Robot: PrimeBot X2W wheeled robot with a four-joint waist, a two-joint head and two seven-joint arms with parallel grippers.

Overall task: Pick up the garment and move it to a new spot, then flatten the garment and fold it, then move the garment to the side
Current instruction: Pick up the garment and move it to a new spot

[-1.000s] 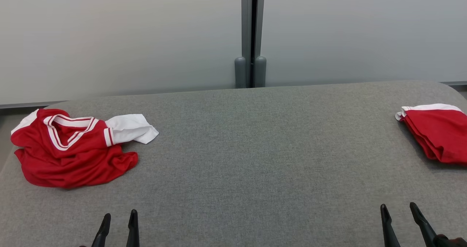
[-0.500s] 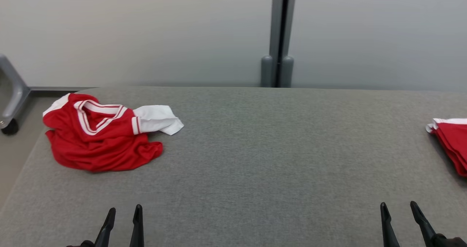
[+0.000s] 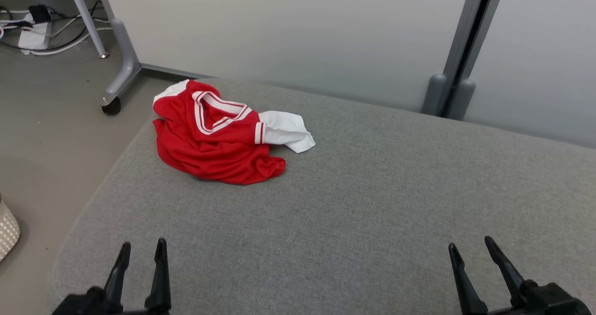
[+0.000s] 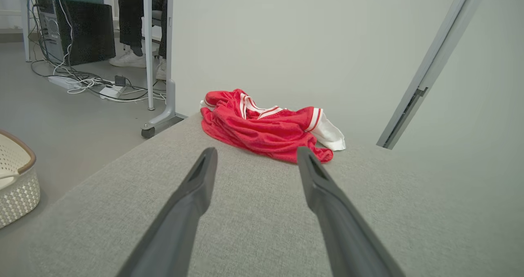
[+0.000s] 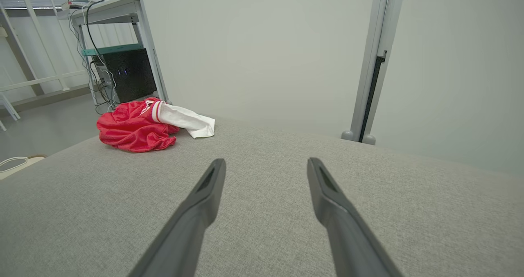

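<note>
The garment (image 3: 214, 138) is a red jersey with white sleeves and striped trim, lying crumpled near the far left corner of the grey padded table (image 3: 354, 203). The left wrist view has the garment (image 4: 266, 127) straight ahead beyond the fingers, and the right wrist view has the garment (image 5: 139, 127) off to the upper left. My left gripper (image 3: 142, 250) hovers open over the table's near left edge, well short of the garment, with nothing between its fingers. Low at the right, my right gripper (image 3: 470, 244) is open and empty too.
The table's left edge drops to the floor, where a white woven basket (image 4: 16, 179) stands. A wheeled desk leg (image 3: 118, 80) and cables (image 3: 42, 31) lie beyond the far left corner. A pale partition wall with a grey post (image 3: 458, 68) runs behind the table.
The head camera has swung left, so the garment now sits nearer the picture's middle and the folded red pile at the right has left view. Both grippers stay open.
</note>
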